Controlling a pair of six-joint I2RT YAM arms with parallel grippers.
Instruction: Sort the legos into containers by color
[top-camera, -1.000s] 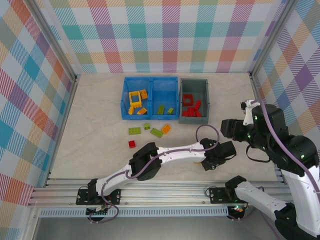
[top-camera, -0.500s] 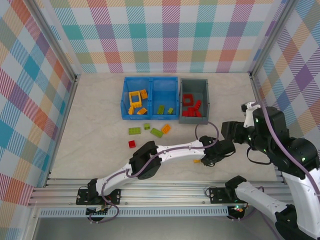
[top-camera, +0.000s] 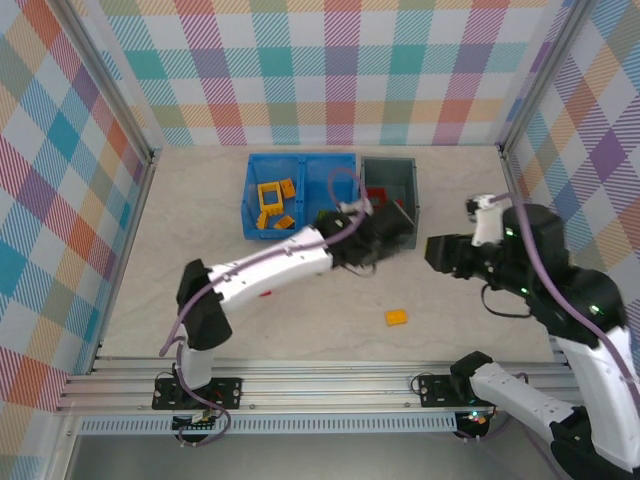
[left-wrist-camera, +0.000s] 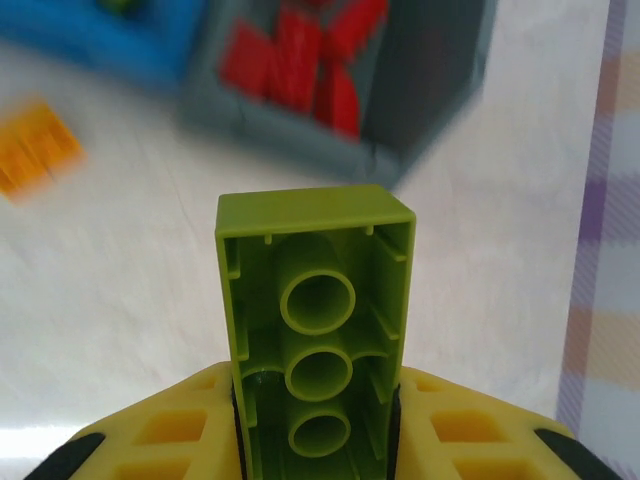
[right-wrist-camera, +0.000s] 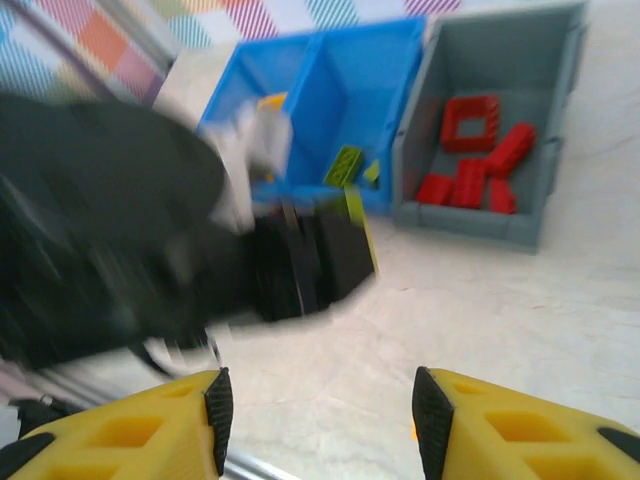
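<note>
Nearest, on the pale tabletop (top-camera: 190, 200), 1 orange brick (top-camera: 397, 317) lies alone, well apart from both containers. Just beyond it, the right gripper (right-wrist-camera: 320, 400) hovers over the table with its jaws standing apart and nothing between them. To its left, the left gripper (left-wrist-camera: 315, 425) is clamped on a lime green brick (left-wrist-camera: 315, 300). The brick stands on end between the yellow fingers (left-wrist-camera: 170, 430), its hollow underside (3 round tubes in a row) turned toward the wrist camera. Seen from above, that gripper and its brick sit just in front of the containers, near where the blue bin (top-camera: 312, 180) meets the grey bin (top-camera: 395, 172). Farther back, the blue bin's left compartment holds yellow and orange pieces, among them a square window frame (top-camera: 268, 192). Its right compartment holds a couple of lime pieces (right-wrist-camera: 343, 165). The grey bin, touching the blue one on its right side, holds red bricks (right-wrist-camera: 470, 185) (blurred in the left wrist view).
</note>
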